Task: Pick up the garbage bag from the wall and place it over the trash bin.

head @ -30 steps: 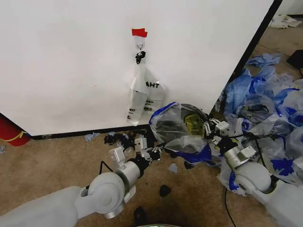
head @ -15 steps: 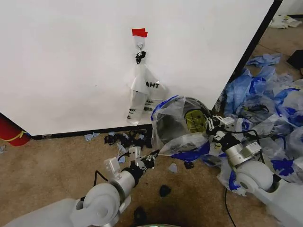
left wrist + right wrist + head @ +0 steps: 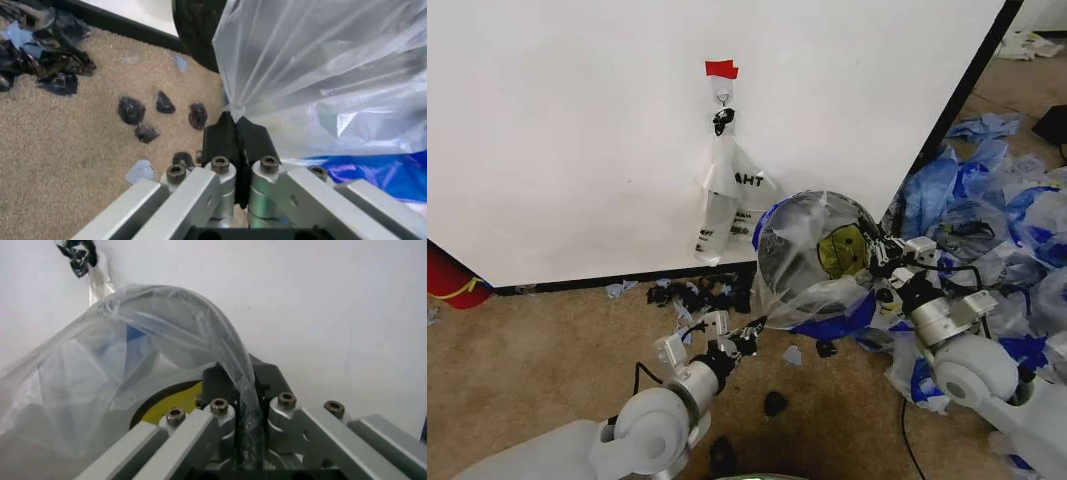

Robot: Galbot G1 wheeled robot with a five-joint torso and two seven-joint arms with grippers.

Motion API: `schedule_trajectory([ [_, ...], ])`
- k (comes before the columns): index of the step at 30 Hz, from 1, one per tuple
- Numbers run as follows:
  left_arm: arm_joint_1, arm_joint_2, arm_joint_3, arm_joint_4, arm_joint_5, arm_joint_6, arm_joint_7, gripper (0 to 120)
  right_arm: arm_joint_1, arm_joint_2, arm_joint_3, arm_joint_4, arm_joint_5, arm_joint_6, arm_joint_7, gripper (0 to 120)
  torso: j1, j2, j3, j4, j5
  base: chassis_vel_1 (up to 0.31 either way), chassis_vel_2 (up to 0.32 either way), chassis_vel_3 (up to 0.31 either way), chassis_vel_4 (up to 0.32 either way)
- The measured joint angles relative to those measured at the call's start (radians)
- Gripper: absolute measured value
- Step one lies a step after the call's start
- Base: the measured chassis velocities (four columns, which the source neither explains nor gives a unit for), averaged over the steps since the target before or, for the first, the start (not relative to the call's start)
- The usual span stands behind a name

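The garbage bag, translucent with blue patches, is stretched as a dome over the round black trash bin, which has a yellow thing in it and stands at the foot of the wall. My left gripper is shut on the bag's near-left edge, low above the carpet; the left wrist view shows the plastic bunched between its fingertips. My right gripper is shut on the bag's right edge beside the bin, with a twisted strip of plastic pinched in it.
A narrower white bag with black lettering hangs from the hook under red tape. Black scraps litter the carpet. A pile of blue and white bags lies right of the bin. A red cylinder stands far left.
The bag has gone from a slack heap to a taut dome over the bin. My right gripper moved right and up with its edge; my left arm drew back and lower.
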Motion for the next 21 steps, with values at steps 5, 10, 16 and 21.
schedule_trajectory([
  [5,-0.015,-0.018,0.006,0.03,0.004,-0.01,0.006,0,0.007,-0.005,-0.006,0.016,0.044,-0.013,0.014,0,0.0,0.0,0.0,0.0,0.0,0.0,0.0,0.0,0.0],
  [10,-0.027,-0.037,0.008,0.08,0.03,-0.032,0.019,0,0.008,-0.007,-0.016,0.044,0.084,-0.029,0.044,0,0.0,0.0,0.0,-0.0001,0.0,0.0,0.0,0.0,0.0],
  [16,-0.034,-0.063,0.013,0.131,0.066,-0.063,0.026,0,0.011,-0.006,-0.022,0.065,0.128,-0.049,0.093,0,0.0,0.0,0.0,0.0,0.0,0.0,0.0,0.0,0.0],
  [21,-0.039,-0.081,0.024,0.166,0.1,-0.074,0.029,0,0.012,0.001,-0.024,0.081,0.156,-0.066,0.131,0,0.0,0.0,0.0,0.0,0.0001,0.0,0.0,0.0,0.0],
])
